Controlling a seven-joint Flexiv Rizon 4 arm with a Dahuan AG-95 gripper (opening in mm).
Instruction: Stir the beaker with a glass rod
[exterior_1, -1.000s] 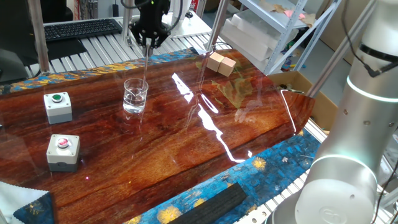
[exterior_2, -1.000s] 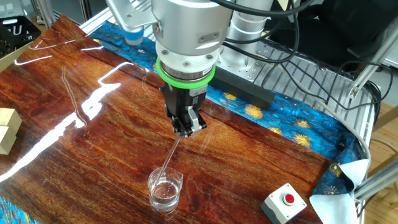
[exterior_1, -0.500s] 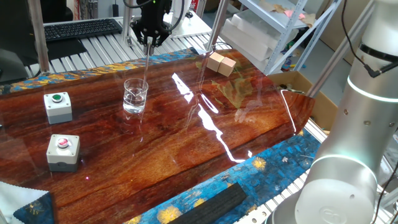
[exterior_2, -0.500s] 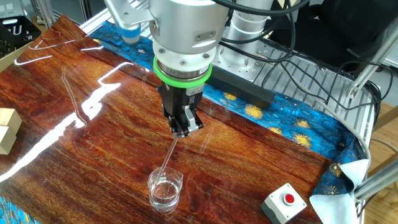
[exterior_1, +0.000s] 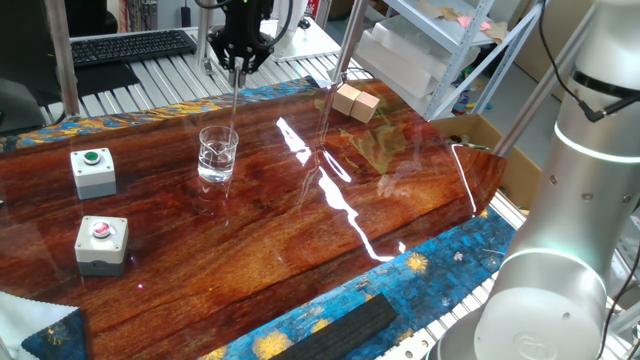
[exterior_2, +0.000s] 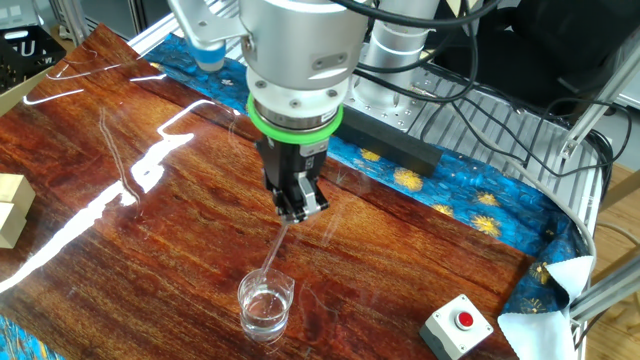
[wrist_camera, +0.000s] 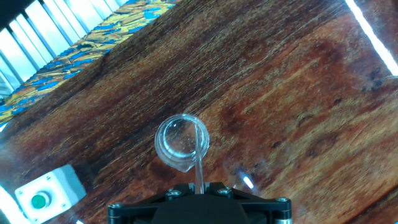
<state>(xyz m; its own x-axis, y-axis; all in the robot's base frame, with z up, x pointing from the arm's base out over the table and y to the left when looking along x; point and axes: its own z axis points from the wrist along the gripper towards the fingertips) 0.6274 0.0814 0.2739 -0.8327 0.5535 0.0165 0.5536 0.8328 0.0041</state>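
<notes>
One fixed view shows the end effector (exterior_1: 238, 68) well above the beaker (exterior_1: 218, 154), its fingers pinched on the top of the rod (exterior_1: 234, 108). The rod hangs nearly straight down as a faint pale line, its lower end inside the beaker. The beaker stands upright on the glossy wooden worktop (exterior_1: 300, 240), with a little clear liquid in it. To its left is a grey box with a green button (exterior_1: 93, 171); nearer the camera, a grey box with a red button (exterior_1: 102, 243). Two wooden blocks (exterior_1: 356, 101) sit near the far edge.

The other fixed view has the end effector (exterior_2: 293, 212) below the arm's green ring, clamped on the rod (exterior_2: 275, 244), which slants down into the beaker (exterior_2: 265, 304). The red-button box (exterior_2: 459, 323) lies to the right, well apart.

The hand view looks down on the beaker's rim (wrist_camera: 181, 142); the rod (wrist_camera: 199, 162) runs from the end effector at the bottom edge into the beaker's right side. The green-button box (wrist_camera: 47, 193) is at lower left.
</notes>
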